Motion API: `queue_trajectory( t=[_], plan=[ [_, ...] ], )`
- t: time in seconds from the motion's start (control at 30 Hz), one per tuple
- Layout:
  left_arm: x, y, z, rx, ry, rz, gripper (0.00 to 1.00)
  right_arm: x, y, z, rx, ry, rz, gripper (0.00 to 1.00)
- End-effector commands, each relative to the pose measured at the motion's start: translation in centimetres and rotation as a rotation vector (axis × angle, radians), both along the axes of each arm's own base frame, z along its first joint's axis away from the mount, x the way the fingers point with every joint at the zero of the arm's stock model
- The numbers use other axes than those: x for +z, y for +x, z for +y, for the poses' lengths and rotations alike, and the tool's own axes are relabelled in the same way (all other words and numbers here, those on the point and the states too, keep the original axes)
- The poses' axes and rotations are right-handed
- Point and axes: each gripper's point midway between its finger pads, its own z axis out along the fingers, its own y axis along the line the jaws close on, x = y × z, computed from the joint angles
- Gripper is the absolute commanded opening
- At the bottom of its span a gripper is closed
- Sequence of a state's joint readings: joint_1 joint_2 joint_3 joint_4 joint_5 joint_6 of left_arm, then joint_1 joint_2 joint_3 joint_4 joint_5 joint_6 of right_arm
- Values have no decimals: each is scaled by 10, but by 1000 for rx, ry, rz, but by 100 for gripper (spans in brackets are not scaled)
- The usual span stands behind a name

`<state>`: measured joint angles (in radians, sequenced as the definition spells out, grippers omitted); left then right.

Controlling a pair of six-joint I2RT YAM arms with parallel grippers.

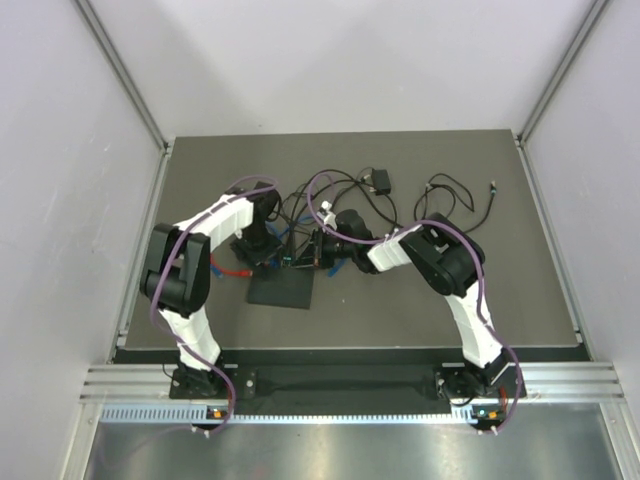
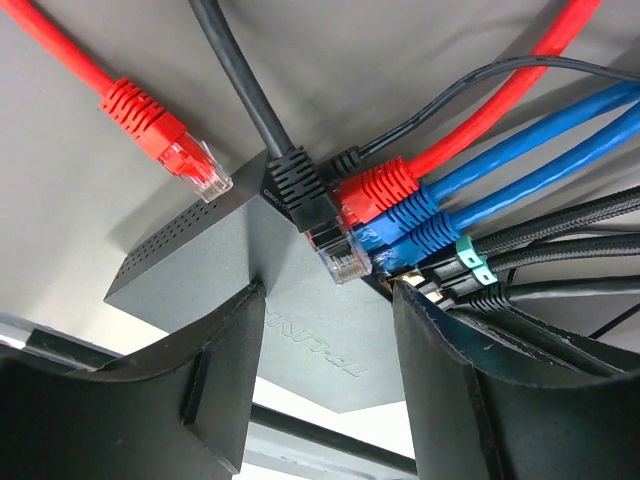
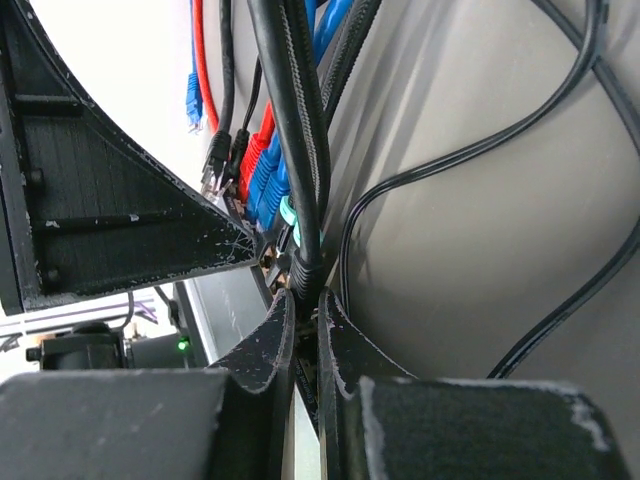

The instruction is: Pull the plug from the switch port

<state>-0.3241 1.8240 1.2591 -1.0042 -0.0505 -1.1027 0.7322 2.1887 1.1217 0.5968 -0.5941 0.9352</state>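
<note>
The flat matte-black switch (image 1: pixel 281 290) lies mid-table, with a row of plugs along its far edge. In the left wrist view the switch (image 2: pixel 300 330) shows black (image 2: pixel 295 185), red (image 2: pixel 375 190) and blue (image 2: pixel 420 215) plugs, and black braided plugs with teal tags (image 2: pixel 465 262). My left gripper (image 2: pixel 330 330) is open, its fingers (image 2: pixel 215 370) straddling the switch's top near the ports. My right gripper (image 3: pixel 306 310) is shut on the black plug (image 3: pixel 305 275) of a braided cable at the end of the row. In the top view the grippers are the left (image 1: pixel 262 245) and right (image 1: pixel 325 248).
A loose red plug (image 2: pixel 165 140) lies unplugged beside the switch. A small black adapter block (image 1: pixel 381 181) with a thin cable sits at the back. Loose black cables (image 1: pixel 455 195) curl at the back right. Tangled cables run behind the switch between both arms.
</note>
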Motion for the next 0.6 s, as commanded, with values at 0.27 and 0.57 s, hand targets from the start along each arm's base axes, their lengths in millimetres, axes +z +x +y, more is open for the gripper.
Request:
queue_trajectory(
  t=[0.27, 0.57],
  plan=[
    [-34, -41, 8, -169, 158, 165, 55, 31, 58, 16, -211, 110, -11, 0],
    [-34, -41, 5, -213, 173, 145, 53, 31, 84, 11, -219, 138, -20, 0]
  ],
)
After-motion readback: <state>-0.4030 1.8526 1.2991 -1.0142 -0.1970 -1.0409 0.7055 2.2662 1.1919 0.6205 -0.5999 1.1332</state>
